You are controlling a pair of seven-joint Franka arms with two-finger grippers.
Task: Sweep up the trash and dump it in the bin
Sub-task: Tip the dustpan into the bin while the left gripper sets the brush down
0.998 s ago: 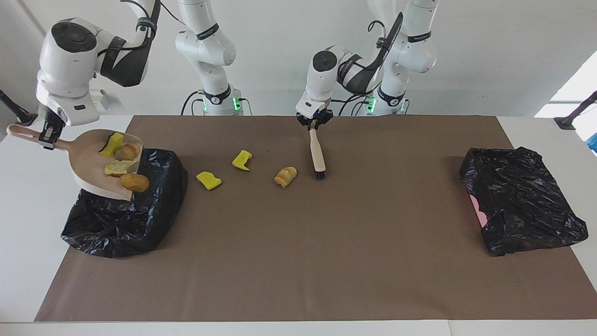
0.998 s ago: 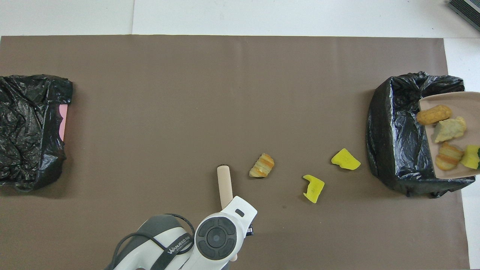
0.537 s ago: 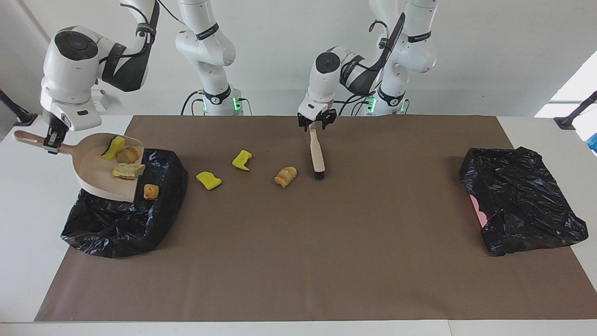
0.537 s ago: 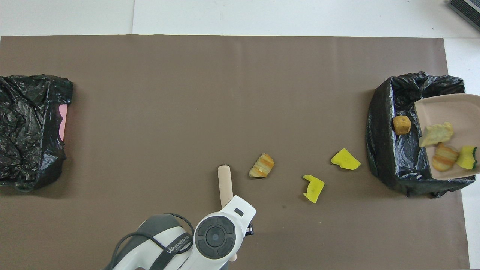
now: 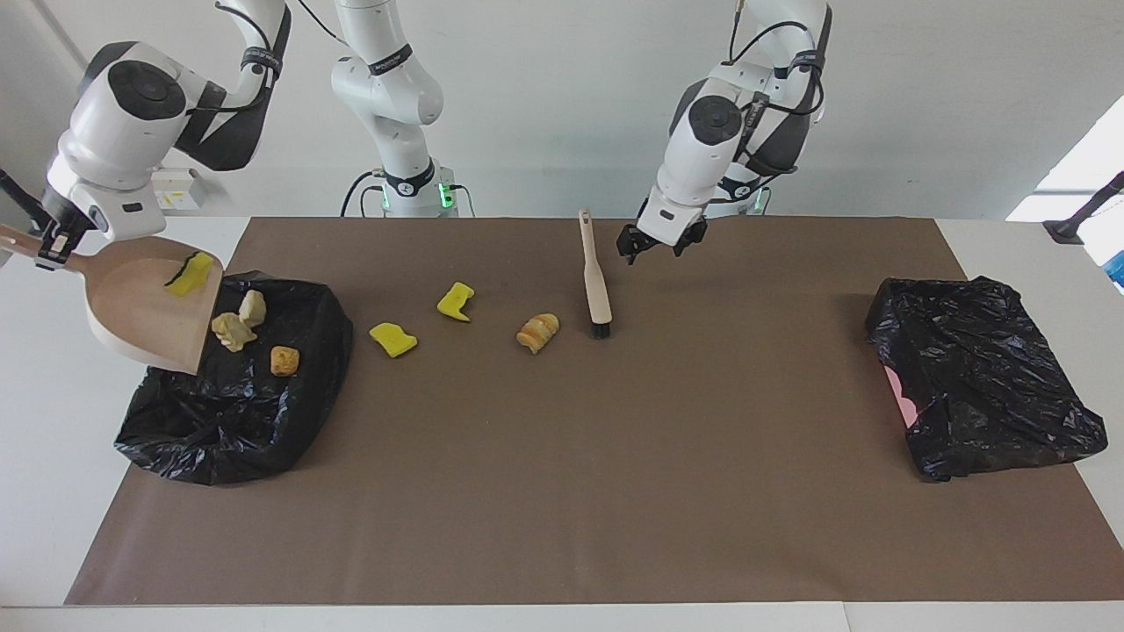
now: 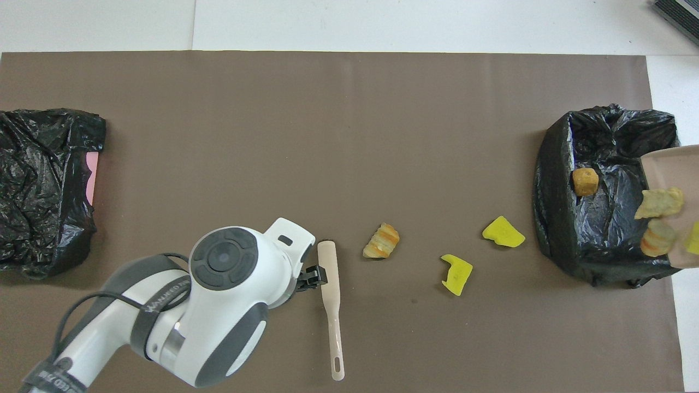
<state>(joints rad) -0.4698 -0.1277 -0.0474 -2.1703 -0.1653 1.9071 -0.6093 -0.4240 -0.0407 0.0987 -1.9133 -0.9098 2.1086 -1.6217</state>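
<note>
My right gripper [image 5: 46,250] is shut on the handle of the beige dustpan [image 5: 140,307], which is tipped steeply over the black-bagged bin [image 5: 237,395]. A yellow sponge scrap [image 5: 189,274] still clings to the pan. Two tan chunks [image 5: 233,329] are sliding off its lip, and a brown cube [image 6: 584,181] lies in the bin. On the mat lie two yellow scraps [image 5: 457,301] [image 5: 393,339] and a bread chunk [image 5: 537,332]. The brush [image 5: 595,281] lies flat beside the bread chunk. My left gripper [image 5: 654,246] hangs open and empty over the mat beside the brush's handle.
A second black-bagged bin [image 5: 983,386] with a pink edge sits at the left arm's end of the brown mat [image 5: 562,491]. The white table [image 5: 53,491] shows around the mat.
My left gripper opened, let go of the brush and drew away toward the left arm's end. The right gripper tipped the dustpan steeper, and a brown cube and tan chunks slid toward the bin.
</note>
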